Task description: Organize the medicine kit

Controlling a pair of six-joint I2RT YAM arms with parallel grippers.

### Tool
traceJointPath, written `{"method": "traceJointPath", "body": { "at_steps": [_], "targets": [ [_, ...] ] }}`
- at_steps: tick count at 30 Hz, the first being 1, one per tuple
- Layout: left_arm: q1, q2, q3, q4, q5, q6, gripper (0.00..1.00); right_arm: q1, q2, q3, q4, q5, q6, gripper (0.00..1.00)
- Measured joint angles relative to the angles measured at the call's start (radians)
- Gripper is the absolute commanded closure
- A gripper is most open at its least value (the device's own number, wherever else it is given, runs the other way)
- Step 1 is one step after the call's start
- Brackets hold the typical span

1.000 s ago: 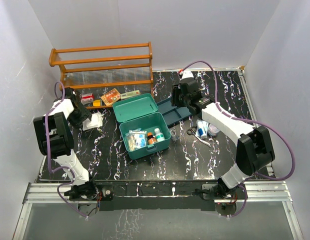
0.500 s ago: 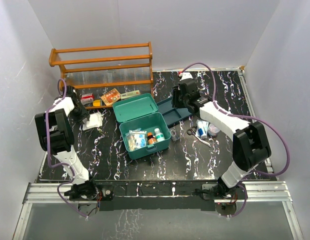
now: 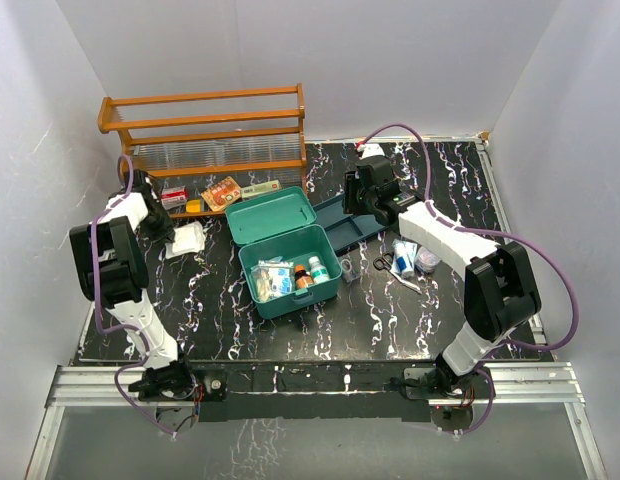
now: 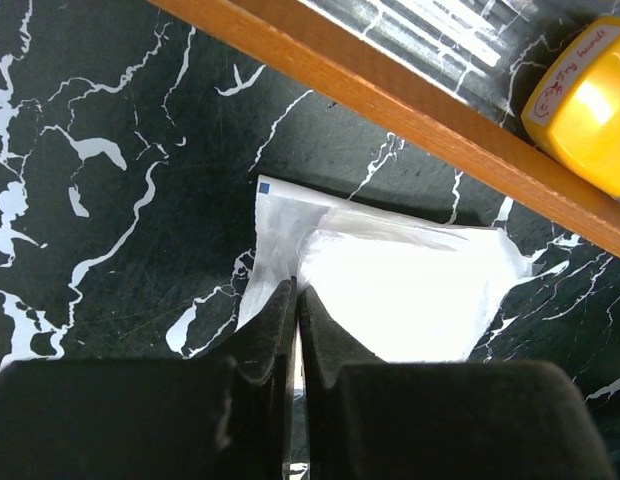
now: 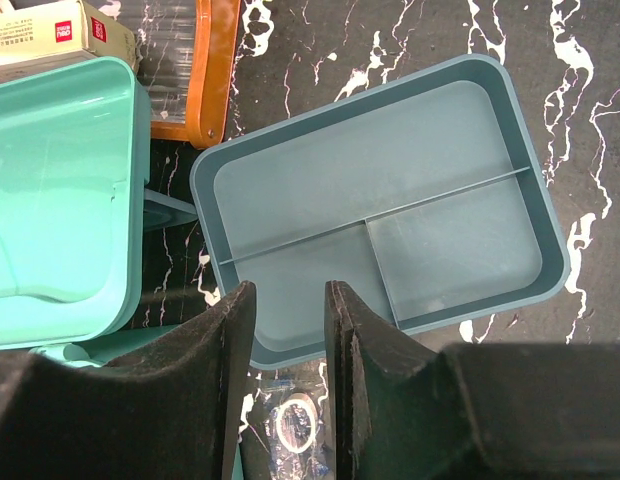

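The medicine kit is seen near the middle of the black, white-veined marble tabletop, between the two arms. It is a teal-green plastic box with rounded corners, and its hinged lid is thrown back towards the rack. Small bottles and blue-and-white packets are seen inside the body.

The left gripper is found well apart from the kit, off to the kit's left and close to the foot of the slatted wooden rack. Its black fingers are pressed together, and the near edge of a flat white sachet appears to be pinched between them. The sachet is crinkled, glossy and roughly rectangular, and it lies flat on the marble just in front of the rack's smooth brown lower rail. A rounded yellow cap is visible beyond that rail.

The right gripper is held over a shallow blue-teal tray just beside the kit's right side. Its jaws stand parted and nothing is grasped between them. The tray is smooth, matte plastic with rounded corners and is split by thin dividers. In the right wrist view the kit's glossy lid is seen to the left of the fingers
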Motion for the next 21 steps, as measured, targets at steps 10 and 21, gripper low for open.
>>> {"method": "traceJointPath", "body": {
  "at_steps": [10, 21],
  "targets": [
    [0.000, -0.193, -0.106, -0.006, 0.049, 0.019, 1.00, -0.001, 0.000, 0.000, 0.000, -0.002, 0.004, 0.70],
    [-0.034, -0.531, -0.135, 0.008, 0.233, -0.061, 1.00, -0.001, 0.000, 0.000, 0.000, -0.024, 0.031, 0.70]
  ]
}}
